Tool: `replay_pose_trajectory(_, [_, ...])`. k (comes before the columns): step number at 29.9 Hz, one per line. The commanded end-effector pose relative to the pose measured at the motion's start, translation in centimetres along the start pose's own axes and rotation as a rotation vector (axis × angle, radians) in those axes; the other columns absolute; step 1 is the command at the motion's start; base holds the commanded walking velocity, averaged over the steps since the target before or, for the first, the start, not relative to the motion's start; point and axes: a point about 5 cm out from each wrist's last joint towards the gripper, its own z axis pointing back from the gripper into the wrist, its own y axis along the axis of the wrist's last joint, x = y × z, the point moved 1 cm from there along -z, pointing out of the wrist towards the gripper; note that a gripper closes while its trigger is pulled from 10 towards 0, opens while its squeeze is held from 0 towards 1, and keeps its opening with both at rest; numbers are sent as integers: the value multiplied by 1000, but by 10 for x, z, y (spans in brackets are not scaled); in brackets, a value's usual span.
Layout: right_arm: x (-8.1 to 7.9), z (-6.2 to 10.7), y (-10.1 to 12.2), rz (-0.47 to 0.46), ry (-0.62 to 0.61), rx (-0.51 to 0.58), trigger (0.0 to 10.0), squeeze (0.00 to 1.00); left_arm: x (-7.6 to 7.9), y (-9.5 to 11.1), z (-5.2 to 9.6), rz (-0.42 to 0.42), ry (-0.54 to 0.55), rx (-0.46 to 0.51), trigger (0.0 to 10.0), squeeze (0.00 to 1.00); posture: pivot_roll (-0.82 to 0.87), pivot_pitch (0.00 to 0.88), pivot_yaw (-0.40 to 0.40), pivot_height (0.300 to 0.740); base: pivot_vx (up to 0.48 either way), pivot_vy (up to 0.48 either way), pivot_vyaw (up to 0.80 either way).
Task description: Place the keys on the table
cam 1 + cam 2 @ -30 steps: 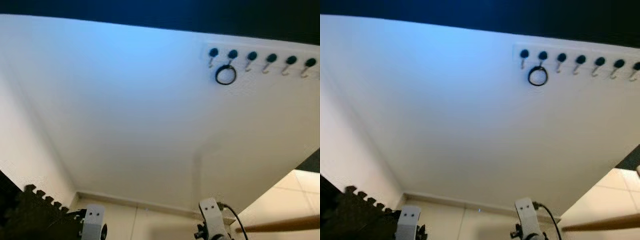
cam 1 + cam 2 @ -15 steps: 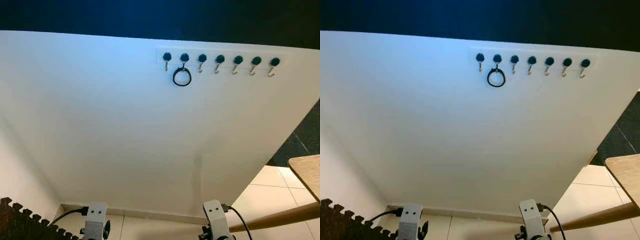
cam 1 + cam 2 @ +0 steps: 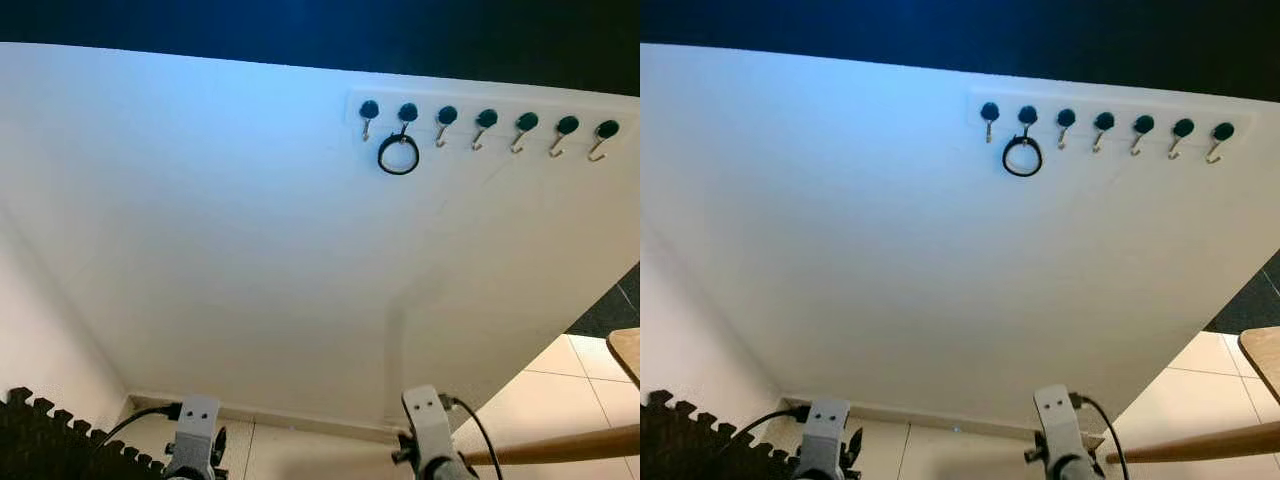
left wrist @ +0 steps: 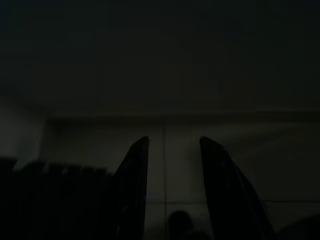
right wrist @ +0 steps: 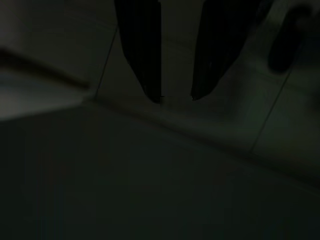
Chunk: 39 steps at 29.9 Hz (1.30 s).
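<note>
Key ring (image 3: 398, 154) on second wall hook (image 3: 406, 118), at twelve o'clock above my right tool (image 5: 176, 95); both tools hang narrowly parted, empty.

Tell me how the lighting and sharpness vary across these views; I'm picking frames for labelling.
Eye views: sharp, the white wall bluish near the top and black above it, the black ring on the hook rack crisp. Left wrist view: very dark, the left pincer a silhouette. Right wrist view: dim and soft, the right pincer over blurred floor tiles.
</note>
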Motion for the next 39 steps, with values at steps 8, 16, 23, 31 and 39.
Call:
replay_pose_trajectory(8, [11,18,107,-39,-76,710,10000,0,4,46,13,-55,-140,346,10000,0,42,92,-32,740,0,0,0])
replay_pose_trajectory(16, [13,46,179,-48,-105,1047,10000,0,5,100,14,-10,-127,568,10000,0,33,100,-28,740,0,0,0])
replay_pose_trajectory(23, [17,65,229,-78,-109,1231,10000,0,8,164,23,-34,-153,792,10000,0,35,100,-30,740,0,0,0])
replay_pose_trajectory(31, [13,78,269,-85,-54,1324,10000,1000,9,211,32,-46,-148,939,10000,0,35,97,-29,740,0,0,0])
replay_pose_trajectory(39, [14,75,287,-182,-12,1302,10000,0,8,231,38,-29,-136,979,10000,0,39,99,-33,740,0,0,0])
